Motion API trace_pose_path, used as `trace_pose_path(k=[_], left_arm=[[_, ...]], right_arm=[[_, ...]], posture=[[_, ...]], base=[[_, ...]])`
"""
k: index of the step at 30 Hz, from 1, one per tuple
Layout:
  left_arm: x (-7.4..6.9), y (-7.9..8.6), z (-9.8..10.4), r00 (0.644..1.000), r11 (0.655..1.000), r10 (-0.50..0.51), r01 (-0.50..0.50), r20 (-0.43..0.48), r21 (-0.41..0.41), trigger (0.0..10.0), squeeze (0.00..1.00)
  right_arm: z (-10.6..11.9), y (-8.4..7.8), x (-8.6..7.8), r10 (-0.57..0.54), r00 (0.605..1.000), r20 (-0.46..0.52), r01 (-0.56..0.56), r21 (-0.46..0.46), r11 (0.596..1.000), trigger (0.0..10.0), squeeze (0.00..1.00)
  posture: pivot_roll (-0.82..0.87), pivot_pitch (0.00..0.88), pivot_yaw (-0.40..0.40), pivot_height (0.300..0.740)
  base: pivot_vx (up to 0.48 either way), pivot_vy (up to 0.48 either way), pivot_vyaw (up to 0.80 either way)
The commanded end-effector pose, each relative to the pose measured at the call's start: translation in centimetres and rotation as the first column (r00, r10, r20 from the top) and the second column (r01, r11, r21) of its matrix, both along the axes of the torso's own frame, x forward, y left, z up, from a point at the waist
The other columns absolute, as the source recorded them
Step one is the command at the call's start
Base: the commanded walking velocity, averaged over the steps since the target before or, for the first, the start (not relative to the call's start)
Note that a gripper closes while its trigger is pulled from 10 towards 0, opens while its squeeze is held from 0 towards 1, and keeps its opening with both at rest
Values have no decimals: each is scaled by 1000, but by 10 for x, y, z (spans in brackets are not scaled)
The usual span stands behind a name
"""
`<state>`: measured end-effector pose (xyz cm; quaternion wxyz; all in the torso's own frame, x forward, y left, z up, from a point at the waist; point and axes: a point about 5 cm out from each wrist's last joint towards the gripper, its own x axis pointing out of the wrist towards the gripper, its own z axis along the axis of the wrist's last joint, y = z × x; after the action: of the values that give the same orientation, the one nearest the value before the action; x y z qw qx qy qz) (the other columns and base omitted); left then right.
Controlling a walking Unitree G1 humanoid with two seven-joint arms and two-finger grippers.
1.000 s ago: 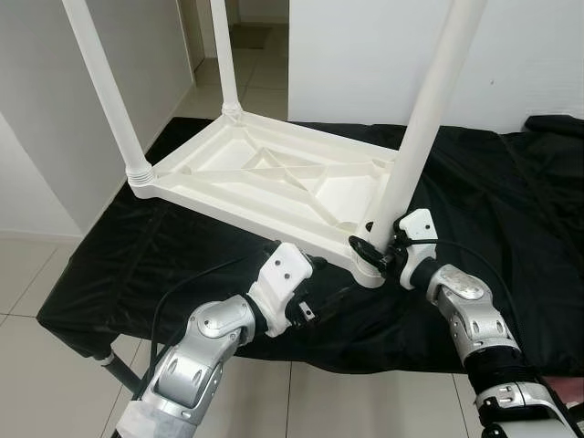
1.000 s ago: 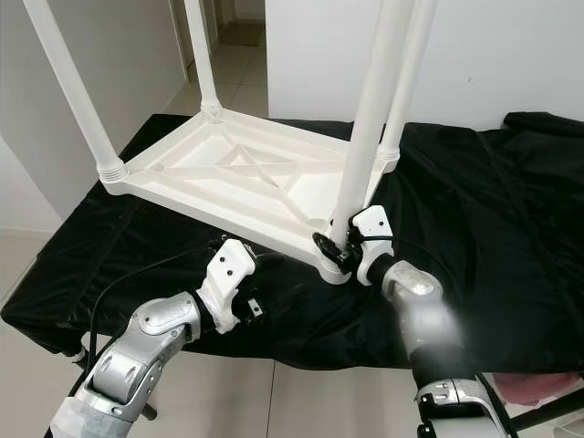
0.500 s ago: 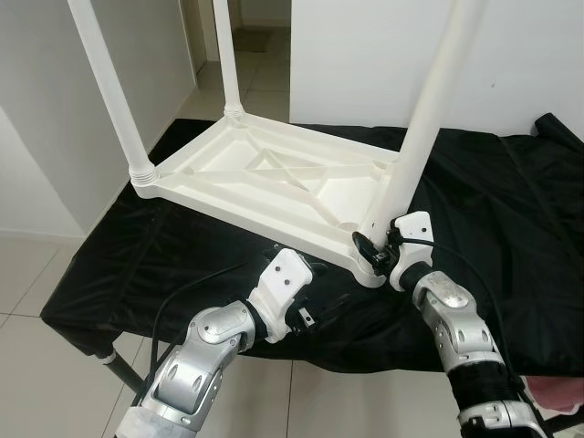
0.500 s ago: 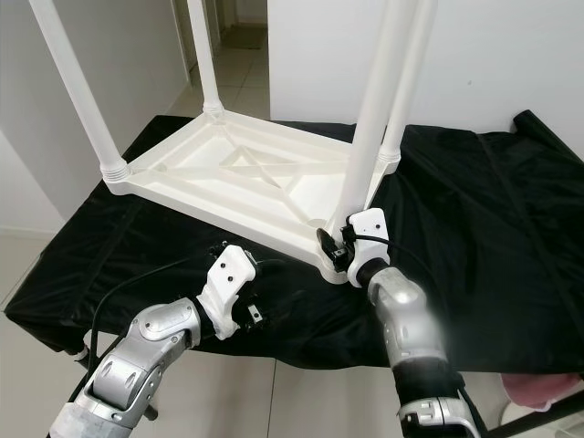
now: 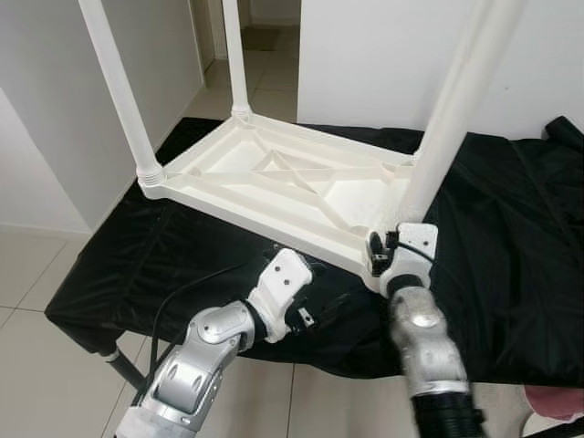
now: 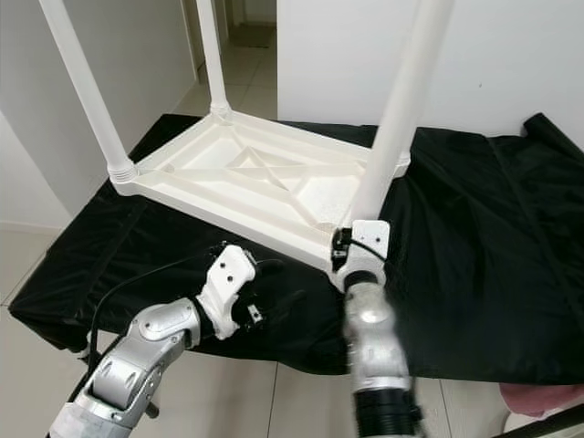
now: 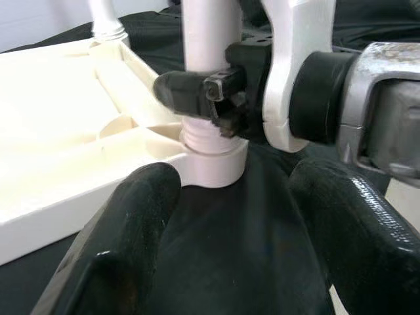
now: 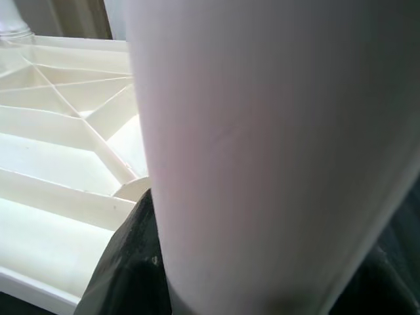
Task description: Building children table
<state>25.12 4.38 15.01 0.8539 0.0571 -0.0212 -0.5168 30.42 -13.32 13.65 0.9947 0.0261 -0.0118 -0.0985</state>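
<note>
A black cloth [image 5: 511, 228] covers the desk, hanging over its near edge and lying in soft wrinkles on the right side. One dark desk leg [image 5: 123, 365] shows beneath the near left corner. Pale floor tiles [image 5: 36, 274] surround it. White walls [image 5: 365, 55] rise behind, with an open doorway [image 5: 265, 27] between them. A pink object [image 5: 557, 401] sits low at far right.

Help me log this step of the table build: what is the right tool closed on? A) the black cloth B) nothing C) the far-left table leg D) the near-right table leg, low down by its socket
D: the right tool grips the near-right table leg just above its corner socket.
</note>
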Motion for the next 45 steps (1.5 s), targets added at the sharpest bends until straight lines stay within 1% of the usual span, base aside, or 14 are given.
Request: trace_pose_path(k=[1, 7, 8, 9, 10, 11, 19, 20, 25, 29, 34, 36, 44, 45], left_arm=[[3, 2, -4, 998, 998, 60, -60, -4, 10, 10000, 0], [3, 2, -4, 998, 998, 64, -64, -4, 9, 10000, 0], [2, 2, -4, 998, 998, 67, -67, -2, 8, 10000, 0], [3, 2, -4, 998, 998, 70, -70, -2, 6, 10000, 0], [3, 2, -4, 998, 998, 70, -70, -2, 6, 10000, 0], [3, 3, -3, 997, 997, 74, -74, -2, 4, 10000, 0], [3, 8, -5, 995, 995, 95, -95, 4, 18, 10000, 0], [3, 8, -4, 995, 995, 100, -100, 4, 15, 10000, 0], [3, 9, -3, 994, 994, 107, -107, 6, 13, 10000, 0], [4, 9, -2, 994, 994, 111, -111, 8, 13, 10000, 0], [4, 9, -2, 995, 995, 100, -101, 14, 21, 10000, 0], [6, 10, 0, 995, 995, 98, -98, 24, 27, 10000, 0], [7, 13, 0, 993, 993, 118, -119, 32, 28, 10000, 0], [7, 11, 1, 993, 993, 117, -118, 31, 23, 10000, 0]], right_arm=[[-5, 1, 0, 14, 999, -31, -13, 32, 999, 10000, 0], [-1, -7, 0, 6, 1000, -19, -6, 13, 1000, 10000, 0], [0, -11, 0, 2, 1000, -18, -2, 3, 1000, 10000, 306], [0, -15, 0, 1, 1000, -14, -1, -12, 1000, 10000, 753], [0, -15, 0, 1, 1000, -14, -1, -12, 1000, 10000, 753], [1, -17, 0, 7, 1000, -10, -7, -17, 1000, 10000, 1000], [3, -23, 10, 134, 991, 16, -134, -12, 991, 10000, 922], [3, -24, 12, 171, 985, 18, -171, -19, 985, 10000, 0], [0, -28, 14, 278, 960, 2, -278, -54, 959, 10000, 0], [-3, -37, 25, 482, 875, -40, -483, -96, 870, 10000, 0], [-4, -34, 29, 611, 789, -69, -615, -95, 783, 10000, 0], [-3, -32, 32, 703, 703, -103, -711, -115, 694, 10000, 0], [-3, -32, 37, 774, 614, -156, -789, -139, 598, 10000, 0], [-2, -33, 38, 780, 606, -160, -796, -147, 588, 9176, 0]], posture=[[-45, 4, 28, 740], [-33, 6, 21, 740], [-33, 6, 21, 740], [-33, 6, 21, 740], [-33, 6, 21, 740], [-27, 16, 20, 740], [-13, 21, 18, 740], [-6, 19, 17, 740], [2, 17, 13, 740], [-1, 17, 25, 740], [0, 16, 36, 740], [10, 6, 32, 740], [22, 1, 24, 740], [23, 4, 24, 740]], base=[[0, 0, 0], [0, 0, 0], [0, 0, 0], [0, 0, 0], [0, 0, 0], [0, 0, 0], [0, 0, 0], [0, 0, 0], [0, 0, 0], [0, 0, 0], [0, 0, 0], [0, 0, 0], [0, 0, 0], [0, 0, 0]])
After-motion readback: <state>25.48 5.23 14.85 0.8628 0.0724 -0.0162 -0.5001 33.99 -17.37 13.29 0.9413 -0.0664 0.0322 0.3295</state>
